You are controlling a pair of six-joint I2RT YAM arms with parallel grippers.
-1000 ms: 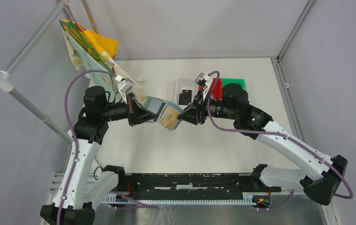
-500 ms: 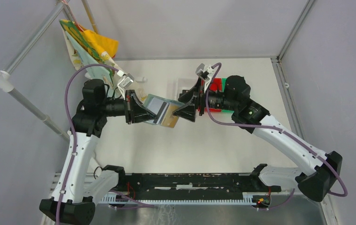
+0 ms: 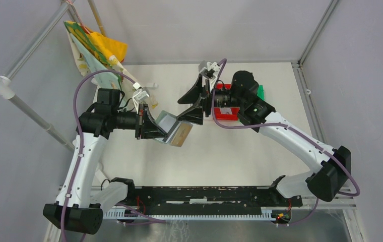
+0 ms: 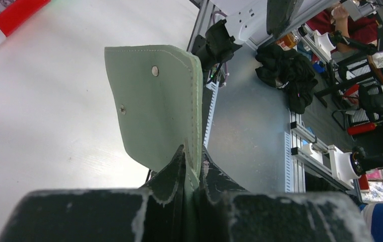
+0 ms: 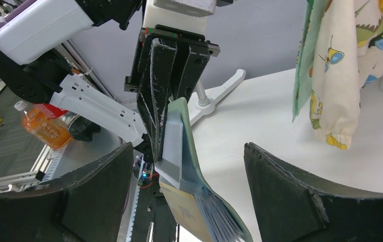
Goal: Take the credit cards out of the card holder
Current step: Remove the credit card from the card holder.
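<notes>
My left gripper is shut on the grey-green card holder and holds it in the air over the table, one edge pinched between the jaws. A silvery-white card and a tan-gold card stick out of the holder's pocket. My right gripper stands wide open just beyond the holder, its fingers to either side and touching nothing. From the right wrist the holder hangs edge-on, with the silvery card and tan card fanned below. No black card shows.
A red bin and a green bin sit behind the right wrist. A patterned cloth hangs from a rail at the far left, near the left arm. The metal rail runs along the table's near edge.
My right gripper has opened, let go of the tan-gold card and drawn back toward the far side. The left gripper has swung the holder slightly nearer, cards still in it.
</notes>
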